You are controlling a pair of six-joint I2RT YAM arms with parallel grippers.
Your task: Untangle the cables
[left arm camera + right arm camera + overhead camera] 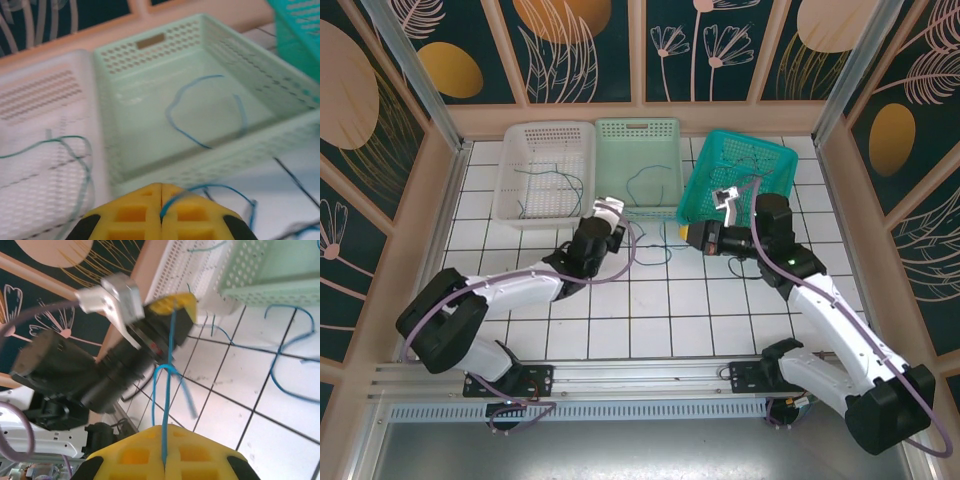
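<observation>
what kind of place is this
Probably a staged robot test cell, not a home: a white tiled tabletop boxed in by leaf-print wall panels, with an aluminium rail along the near edge.

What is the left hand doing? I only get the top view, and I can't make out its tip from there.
Observer: Its wrist view shows the left hand closed tight on a thin blue cable.
Visitor: And the right hand?
Observer: In its own wrist view, the right hand is shut on the blue cable too. The cable runs straight from there up to the left hand's yellow fingers.
</observation>
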